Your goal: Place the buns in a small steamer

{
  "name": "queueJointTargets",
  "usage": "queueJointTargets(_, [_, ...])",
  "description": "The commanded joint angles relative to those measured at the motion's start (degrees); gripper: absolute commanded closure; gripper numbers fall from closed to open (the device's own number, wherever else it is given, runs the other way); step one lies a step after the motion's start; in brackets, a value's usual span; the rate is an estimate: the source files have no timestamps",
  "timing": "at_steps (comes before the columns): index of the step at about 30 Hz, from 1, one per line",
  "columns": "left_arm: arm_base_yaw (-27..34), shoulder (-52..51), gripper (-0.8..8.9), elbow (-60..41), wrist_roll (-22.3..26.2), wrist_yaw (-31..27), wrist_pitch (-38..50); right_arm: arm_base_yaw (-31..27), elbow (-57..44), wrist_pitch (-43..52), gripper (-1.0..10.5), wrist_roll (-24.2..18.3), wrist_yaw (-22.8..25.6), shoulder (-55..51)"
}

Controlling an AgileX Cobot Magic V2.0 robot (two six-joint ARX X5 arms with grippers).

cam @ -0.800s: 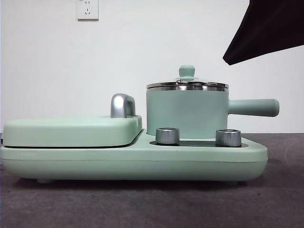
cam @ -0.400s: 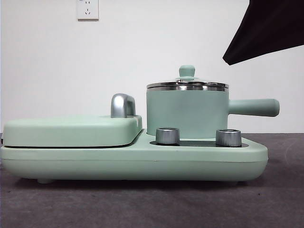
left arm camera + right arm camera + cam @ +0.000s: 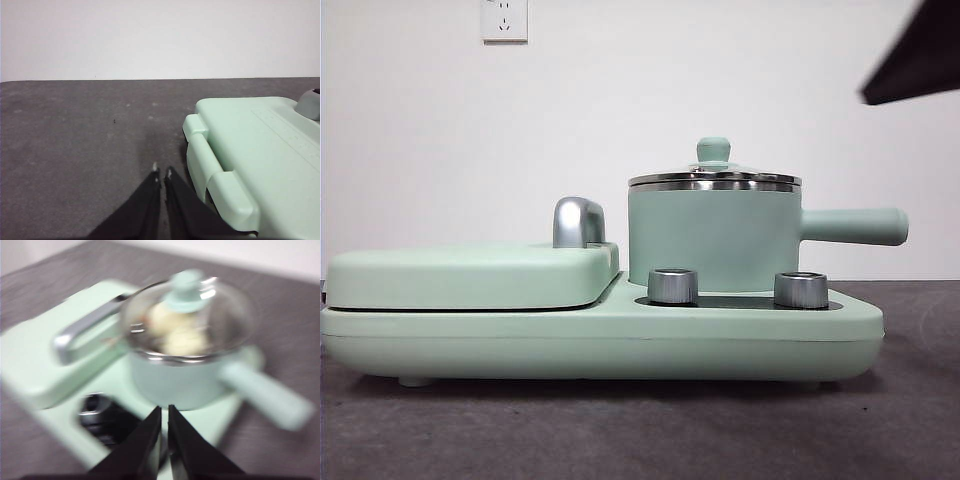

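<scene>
Right wrist view is showing what the level front view is hiding: through the glass lid (image 3: 187,315) two pale buns (image 3: 175,332) are lying inside the small steamer (image 3: 187,365), though blur is keeping their shapes vague. Front view is giving only the pot's mint-green wall (image 3: 713,240), its steel rim and the lid's green knob (image 3: 713,151), with the lid sitting on. The steamer is standing upright on the mint-green cooker base (image 3: 600,335), behind two steel dials (image 3: 672,285), beside the closed flat griddle lid (image 3: 470,275). Its long handle (image 3: 855,226) is lying level and pointing toward the right edge of the front view, away from the griddle. The right gripper (image 3: 164,412) is hanging above and in front of the pot, its jaws nearly together and gripping nothing. The left gripper (image 3: 162,170) is hovering over the dark table (image 3: 75,135) just beside the griddle's end (image 3: 220,165), jaws likewise drawn to a thin slit, holding nothing.
</scene>
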Motion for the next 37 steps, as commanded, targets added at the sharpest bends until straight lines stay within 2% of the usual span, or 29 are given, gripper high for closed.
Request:
queueJointTargets(1, [-0.1, 0.0, 7.93, -1.1, -0.1, -0.1, 0.7, -5.1, -6.2, 4.3, 9.3, -4.2, 3.3, -8.1])
queueJointTargets(3, [-0.1, 0.0, 7.93, -1.1, -0.1, -0.1, 0.7, -9.4, -10.9, 6.1, 9.3, -5.2, 5.6, -14.1])
queueJointTargets(6, [-0.1, 0.0, 7.93, -1.1, -0.1, -0.1, 0.7, -14.6, -15.9, 6.3, 9.3, -5.2, 6.4, -21.0])
queueJointTargets(11, [-0.1, 0.0, 7.93, -1.1, -0.1, -0.1, 0.7, -18.8, -21.5, 6.3, 9.3, -4.4, 6.1, -28.0])
queueJointTargets(15, [-0.1, 0.0, 7.93, -1.1, -0.1, -0.1, 0.7, -19.7, -24.6, 7.0, 9.3, -4.3, 6.2, -31.7])
queueJointTargets(37, [-0.1, 0.0, 7.93, -1.1, -0.1, -0.1, 0.7, -19.8, -24.9, 6.3, 9.3, -4.3, 6.2, -31.5])
